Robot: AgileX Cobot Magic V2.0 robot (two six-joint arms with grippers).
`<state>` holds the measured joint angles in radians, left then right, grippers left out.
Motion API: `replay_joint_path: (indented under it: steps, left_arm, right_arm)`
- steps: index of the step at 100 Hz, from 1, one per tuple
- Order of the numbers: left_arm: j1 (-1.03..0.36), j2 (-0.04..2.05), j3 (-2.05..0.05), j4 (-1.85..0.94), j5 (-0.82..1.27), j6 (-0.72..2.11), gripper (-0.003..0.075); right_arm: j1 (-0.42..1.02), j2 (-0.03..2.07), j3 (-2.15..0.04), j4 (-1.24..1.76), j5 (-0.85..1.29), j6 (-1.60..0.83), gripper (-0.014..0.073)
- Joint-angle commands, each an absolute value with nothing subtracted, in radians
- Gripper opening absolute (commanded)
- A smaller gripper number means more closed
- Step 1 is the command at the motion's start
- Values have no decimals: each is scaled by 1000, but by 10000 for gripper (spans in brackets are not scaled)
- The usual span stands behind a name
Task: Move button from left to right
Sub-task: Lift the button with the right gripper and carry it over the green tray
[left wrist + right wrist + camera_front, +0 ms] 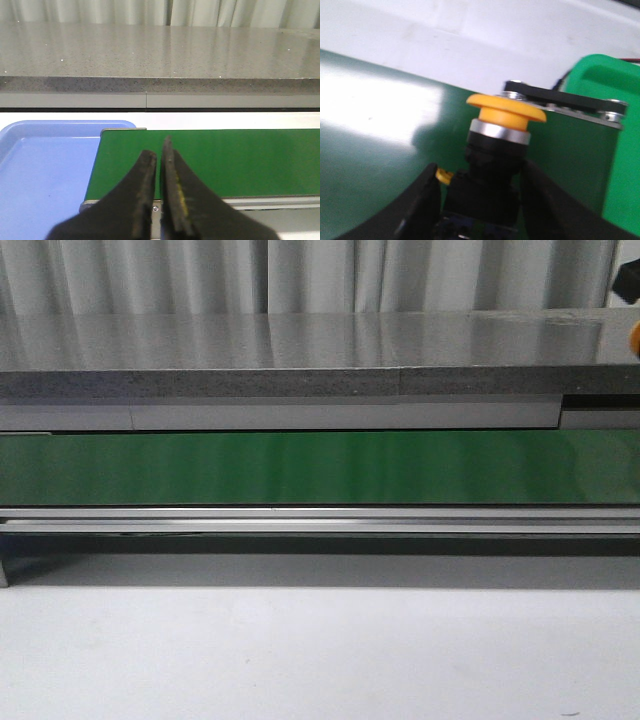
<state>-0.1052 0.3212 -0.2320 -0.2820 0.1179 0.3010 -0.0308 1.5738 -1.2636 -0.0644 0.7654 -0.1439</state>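
An industrial workcell: a green conveyor belt (300, 468) runs below a grey stone counter (300, 350).

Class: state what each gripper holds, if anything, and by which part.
The right gripper holds the button by its black body, cap free. The left gripper is shut on nothing.

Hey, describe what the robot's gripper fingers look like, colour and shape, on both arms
The left gripper has two matte black fingers, wide at the base and narrowing to slim curved tips, with a yellowish strip along one inner face. The right gripper has the same black, rounded, tapering fingers. No cables or printed markings show on either.
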Motion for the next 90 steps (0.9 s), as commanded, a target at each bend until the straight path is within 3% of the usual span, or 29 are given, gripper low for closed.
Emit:
replay_joint_path:
  steps: [1,34,76,90]
  left_arm:
    - [-113,327,-260,-291,37,300,5]
    - [-113,327,-260,-291,37,300,5]
    - [-113,327,-260,-291,37,300,5]
    - [-113,327,-260,-291,37,300,5]
  right_arm:
    - [-113,1531,-1300,-88,704,-176,171]
    - [-380,1604,-1298,-68,623,-176,171]
    - [-460,1763,-1298,-33,656,-175,176]
    - [-460,1799,-1298,12,666,-175,239]
